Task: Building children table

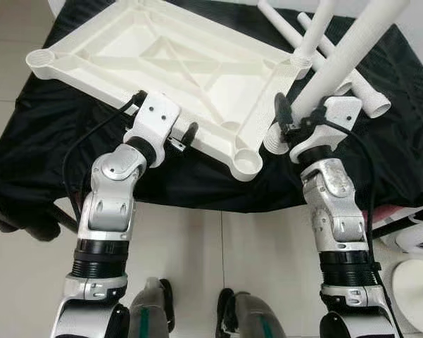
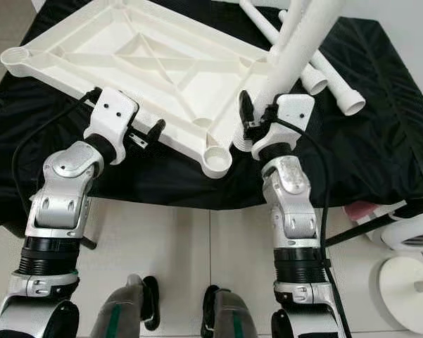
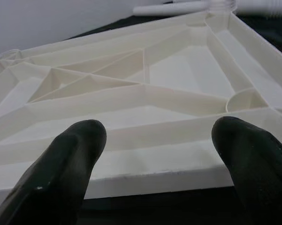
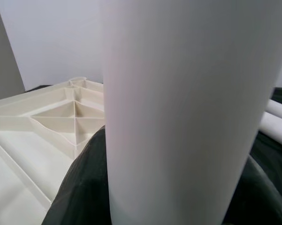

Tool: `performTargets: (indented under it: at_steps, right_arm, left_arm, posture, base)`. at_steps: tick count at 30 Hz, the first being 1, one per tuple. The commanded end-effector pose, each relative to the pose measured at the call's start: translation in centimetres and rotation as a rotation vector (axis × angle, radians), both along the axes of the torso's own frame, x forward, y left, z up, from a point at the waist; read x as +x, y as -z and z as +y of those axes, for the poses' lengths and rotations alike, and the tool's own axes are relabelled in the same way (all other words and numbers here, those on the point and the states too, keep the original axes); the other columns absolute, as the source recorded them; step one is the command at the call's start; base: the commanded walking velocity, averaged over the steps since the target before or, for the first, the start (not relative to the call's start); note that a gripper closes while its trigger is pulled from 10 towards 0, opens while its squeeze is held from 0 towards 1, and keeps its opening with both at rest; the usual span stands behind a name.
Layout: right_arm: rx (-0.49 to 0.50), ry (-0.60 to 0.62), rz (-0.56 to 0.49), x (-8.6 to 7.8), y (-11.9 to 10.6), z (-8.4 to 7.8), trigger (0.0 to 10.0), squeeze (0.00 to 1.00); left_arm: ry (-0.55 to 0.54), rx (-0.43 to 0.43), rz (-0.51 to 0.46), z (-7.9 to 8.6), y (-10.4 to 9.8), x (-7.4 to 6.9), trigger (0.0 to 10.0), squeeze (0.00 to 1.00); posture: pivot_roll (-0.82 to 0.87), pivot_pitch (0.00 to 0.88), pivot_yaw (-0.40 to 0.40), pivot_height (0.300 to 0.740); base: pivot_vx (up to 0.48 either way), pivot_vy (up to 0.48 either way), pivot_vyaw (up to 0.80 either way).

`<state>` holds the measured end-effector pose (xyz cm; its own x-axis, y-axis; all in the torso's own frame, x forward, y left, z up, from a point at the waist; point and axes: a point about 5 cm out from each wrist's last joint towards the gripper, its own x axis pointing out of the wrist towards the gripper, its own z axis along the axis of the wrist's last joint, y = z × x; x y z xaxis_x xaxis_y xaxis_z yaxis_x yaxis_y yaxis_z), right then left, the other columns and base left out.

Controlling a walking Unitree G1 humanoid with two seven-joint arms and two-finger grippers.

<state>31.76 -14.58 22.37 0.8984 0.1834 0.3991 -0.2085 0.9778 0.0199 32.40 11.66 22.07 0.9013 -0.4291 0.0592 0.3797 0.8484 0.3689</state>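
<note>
r gripper (image 1: 290, 121) clamps smooth white tube leg (image 1: 338, 67); l gripper (image 3: 155, 154) spread at ribbed tabletop (image 1: 176, 63) rim.

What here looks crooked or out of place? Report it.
Nothing looks damaged or spilled. The tabletop lies upside down on the black cloth, its near edge between the left gripper's open fingers. The right gripper holds a leg tilted, beside the near corner socket, not in it.
</note>
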Motion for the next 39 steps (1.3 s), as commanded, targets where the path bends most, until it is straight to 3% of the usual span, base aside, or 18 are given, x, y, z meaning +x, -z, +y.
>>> performTargets:
  at_steps: [1,4,10,15,22,29,39]
  right_arm:
    - [-0.015,-0.002,-0.025,-0.2,-0.2,0.0,10.0,0.0]
    - [-0.023,0.004,-0.007,-0.1,0.1,-0.1,10.0,0.0]
    - [-0.028,-0.009,0.005,-0.2,0.7,-0.1,10.0,0.0]
    - [-0.045,-0.008,0.014,-0.4,1.1,0.2,10.0,0.0]
    - [-0.062,-0.046,0.016,-0.5,1.6,0.9,10.0,0.0]
    - [-0.054,-0.079,0.041,-0.1,1.9,1.5,10.0,0.0]
    - [-0.111,-0.127,0.125,0.4,3.5,2.0,10.0,0.0]
  left_arm:
    - [-0.228,-0.077,-0.086,1.1,-0.6,0.3,10.0,0.0]
    - [-0.226,-0.101,-0.078,1.0,-0.8,0.5,10.0,0.0]
    - [-0.272,-0.069,-0.056,1.7,-0.2,0.7,10.0,0.0]
    - [-0.245,-0.12,-0.031,1.9,0.1,0.6,10.0,0.0]
    - [-0.204,-0.014,-0.057,1.6,0.9,0.0,10.0,0.0]
    - [-0.143,0.073,-0.01,0.6,2.4,-0.6,10.0,0.0]
    - [-0.09,-0.012,0.0,0.0,2.0,-1.3,10.0,0.0]
  posture:
    - [0.04,0.067,-0.038,0.74]
    - [0.03,0.052,-0.027,0.74]
    - [0.03,0.033,-0.019,0.74]
    - [0.03,0.009,-0.014,0.74]
    - [0.04,0.0,-0.024,0.74]
    - [0.05,0.022,-0.042,0.74]
    - [0.09,0.062,-0.074,0.74]
  base:
    - [0.0,0.0,0.0]
    - [0.0,0.0,0.0]
    - [0.0,0.0,0.0]
    - [0.0,0.0,0.0]
    - [0.0,0.0,0.0]
    - [0.0,0.0,0.0]
    - [0.0,0.0,0.0]
